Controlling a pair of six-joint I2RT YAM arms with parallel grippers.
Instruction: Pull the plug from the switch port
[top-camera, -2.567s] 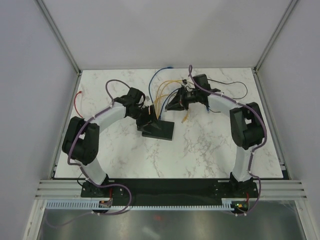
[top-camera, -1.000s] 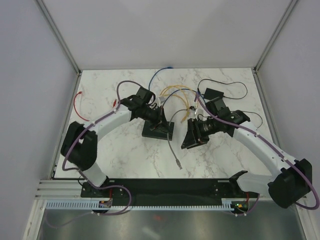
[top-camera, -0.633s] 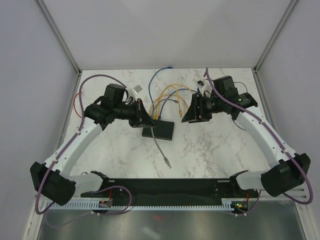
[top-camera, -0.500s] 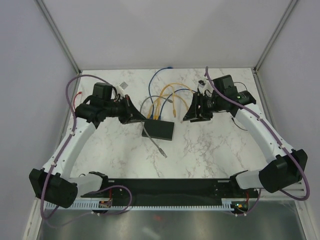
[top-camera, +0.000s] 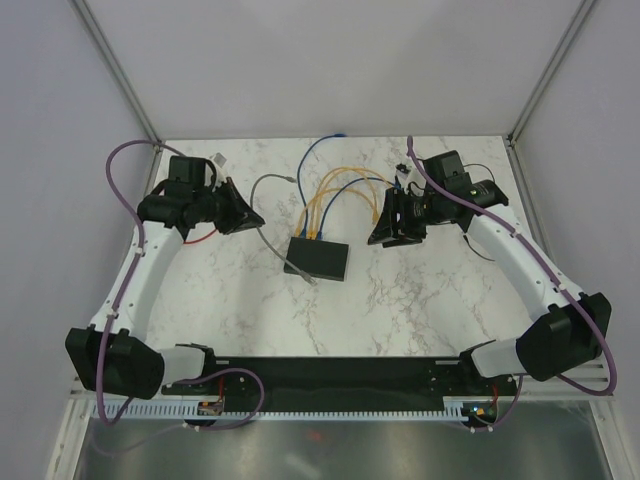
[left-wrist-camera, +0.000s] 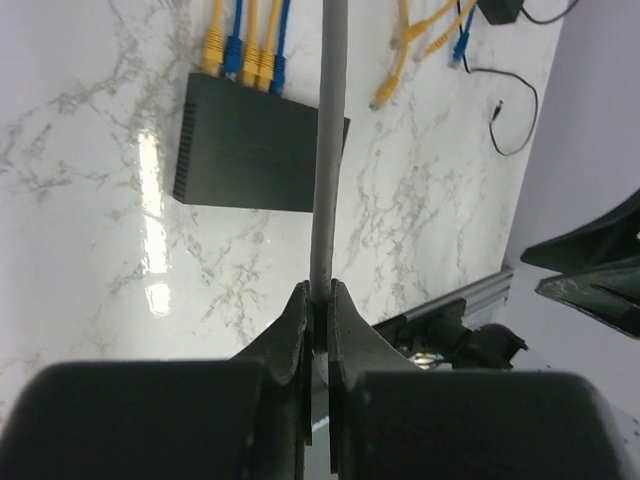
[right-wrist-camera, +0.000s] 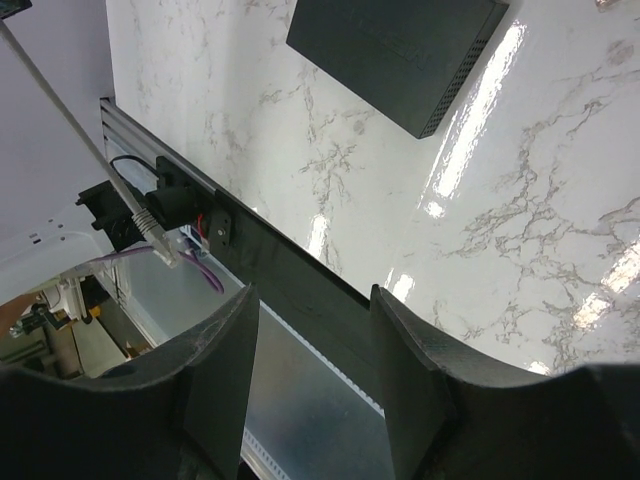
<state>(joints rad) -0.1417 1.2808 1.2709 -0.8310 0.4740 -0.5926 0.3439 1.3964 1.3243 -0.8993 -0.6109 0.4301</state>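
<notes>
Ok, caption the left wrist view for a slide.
Left gripper shut on the grey cable, switch beyond with yellow and blue plugs seated.

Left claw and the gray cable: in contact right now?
Touching. The left wrist view shows the left claw shut on the gray cable, with both fingers pressed against it and no gap.

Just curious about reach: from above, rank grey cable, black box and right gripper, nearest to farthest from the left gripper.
1. The grey cable, pinched in the left gripper itself.
2. The black box, to its right, mid-table.
3. The right gripper, beyond the box.
</notes>
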